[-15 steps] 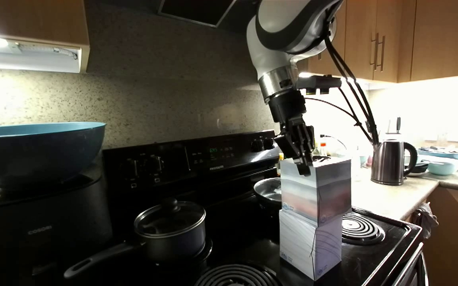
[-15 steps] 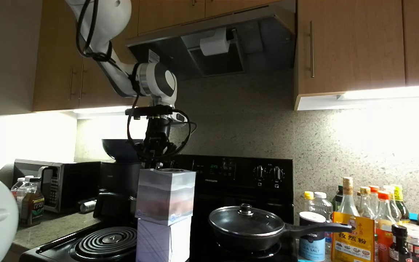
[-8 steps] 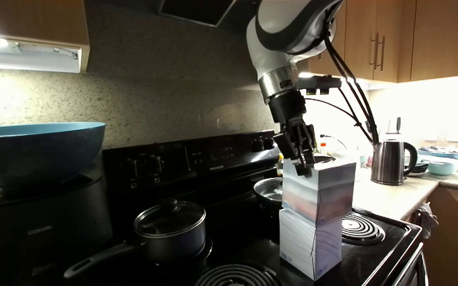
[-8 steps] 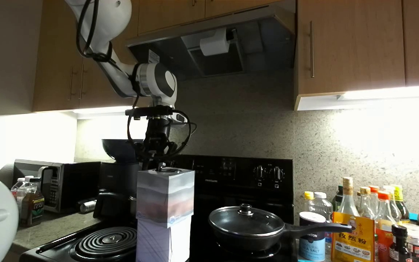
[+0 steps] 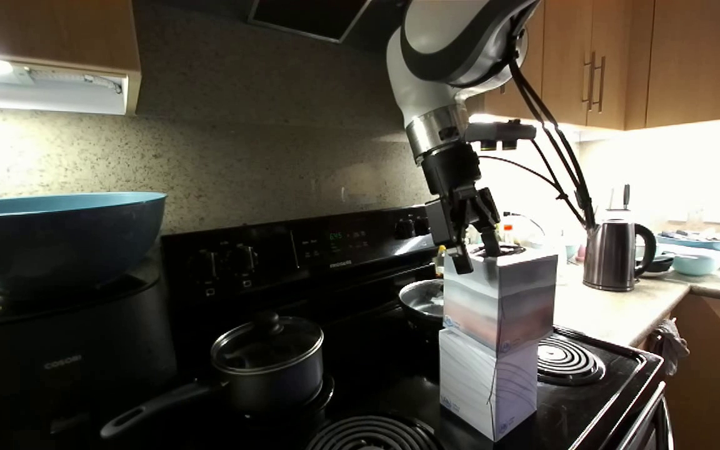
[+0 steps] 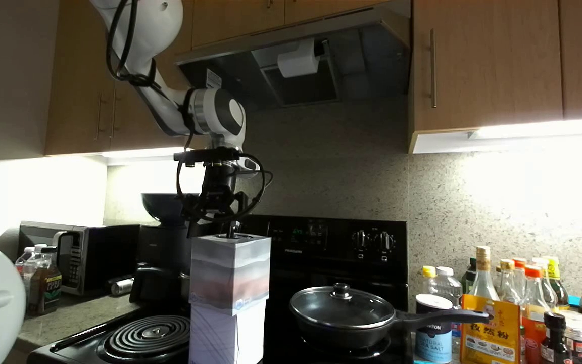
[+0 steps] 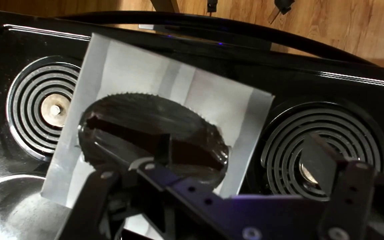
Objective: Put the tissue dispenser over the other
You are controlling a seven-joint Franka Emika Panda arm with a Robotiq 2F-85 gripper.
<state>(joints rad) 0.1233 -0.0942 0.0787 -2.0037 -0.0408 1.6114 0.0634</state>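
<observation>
Presently, the hand (image 5: 477, 258), fingers apart, straddles 1 upper edge of the grey box (image 5: 501, 303) atop the white box (image 5: 488, 387).

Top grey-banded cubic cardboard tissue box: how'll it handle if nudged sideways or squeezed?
The grey-banded cubic cardboard tissue box will probably slide or twist, not roll: flat faces, edges offset from the whitish cubic cardboard tissue box beneath. Its walls likely flex if squeezed near the wide oval opening. Tipping seems less likely: it's about as wide as tall.
</observation>
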